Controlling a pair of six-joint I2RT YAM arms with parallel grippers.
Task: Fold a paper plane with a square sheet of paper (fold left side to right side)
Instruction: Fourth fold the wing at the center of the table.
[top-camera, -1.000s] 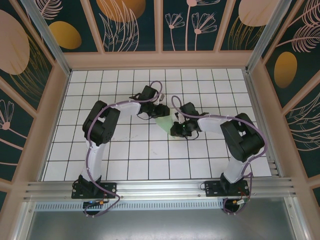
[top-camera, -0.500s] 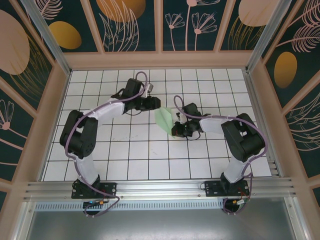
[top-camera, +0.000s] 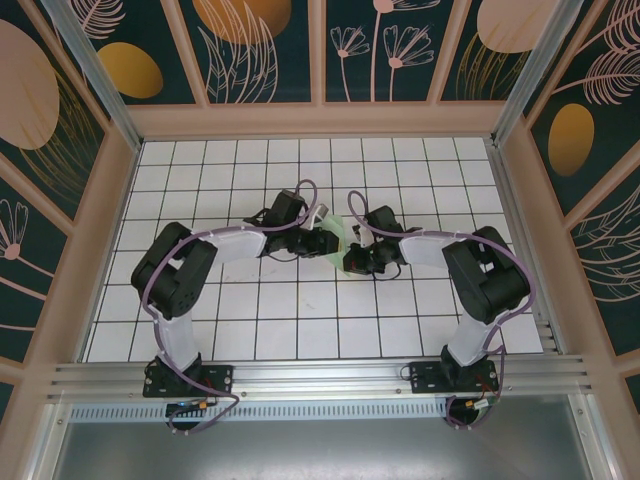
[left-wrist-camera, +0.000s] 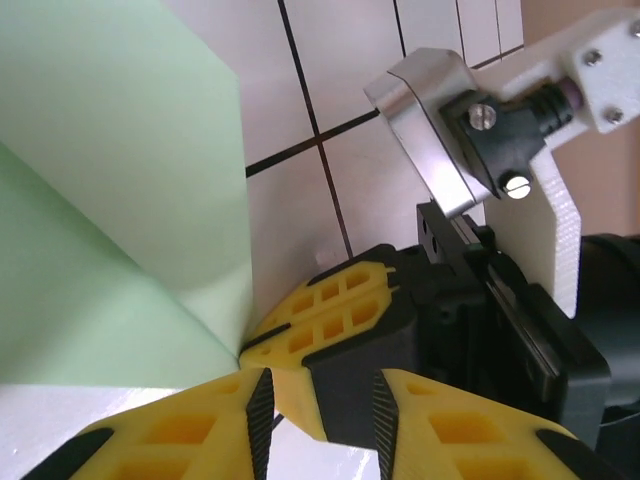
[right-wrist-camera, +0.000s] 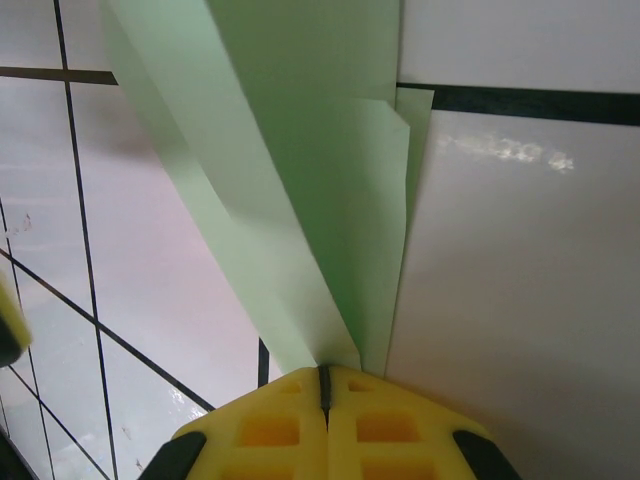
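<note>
The sheet of paper (top-camera: 341, 229) sits near the middle of the bench (top-camera: 250, 330), far from every edge. It is pale green and it is not flat. The wrist views show a few layers and slanted folds, and part of it stands up off the tiles.

The right gripper (right-wrist-camera: 322, 396) is squeezed tight on the paper. Its two yellow fingers press together with no gap, and the thin end of the folded paper comes out from between them.

The left gripper (left-wrist-camera: 320, 400) is just beside the right one. Its fingers (left-wrist-camera: 170, 435) stand a little apart, and no paper is between them. The paper's low corner comes down close to one finger, but I cannot tell if it touches.

It looks like a fold is halfway done. One gripper pins the paper and the other is getting ready to move the loose side.

Next, I think the left gripper must pinch only the loose left flap, not all the layers. Then it must carry that flap over to the right side, line up the edges, and press down to make a sharp crease. The right gripper should hold firm so the paper does not slide or tear.
</note>
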